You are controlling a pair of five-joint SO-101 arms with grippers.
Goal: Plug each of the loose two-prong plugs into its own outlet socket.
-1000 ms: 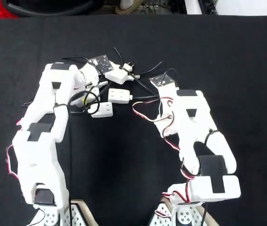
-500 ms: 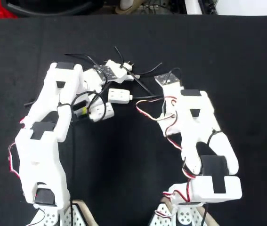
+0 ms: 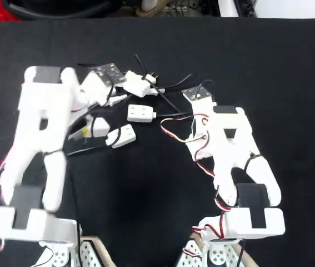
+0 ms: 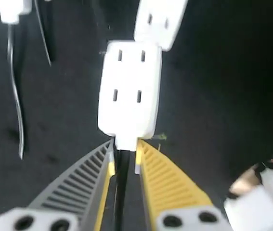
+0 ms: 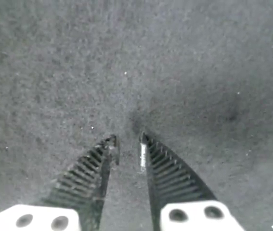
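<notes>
**Left claw** (image 4: pixel 124 153): closed on the black cord (image 4: pixel 122 185) where it enters a white outlet block (image 4: pixel 126 94). The block's short neck sits between the fingertips. The block faces up with four slots showing. It lies a little left of the counter's middle, skewed to the counter's edges.

**Second outlet block** (image 4: pixel 159 21): just right of the held one, slightly nearer the near edge. In the left wrist view their corners meet, while from above a thin strip of cloth shows between them.

**Third white block** (image 3: pixel 136 84): farther toward the far edge. A two-prong plug (image 3: pixel 153 78) lies at its end with bare prongs aimed at the far right corner.

**Loose black cords** (image 3: pixel 171 103): these run among the three blocks and off toward the right arm (image 3: pixel 229 139).

**Right claw** (image 5: pixel 127 140): fingers slightly parted and gripping nothing, with the tips low over black cloth. From above, its arm ends just right of the cluster.

**Counter** (image 3: pixel 290 83): covered in black cloth.
- A broad band of cloth separates the cluster from the far edge.
- A wide run of cloth reaches from the right arm to the right edge.
- A strip of cloth lies between the two arms down to the near edge.
- The left arm (image 3: pixel 38 133) stands along the left side, with a narrow margin of cloth outside it.
</notes>
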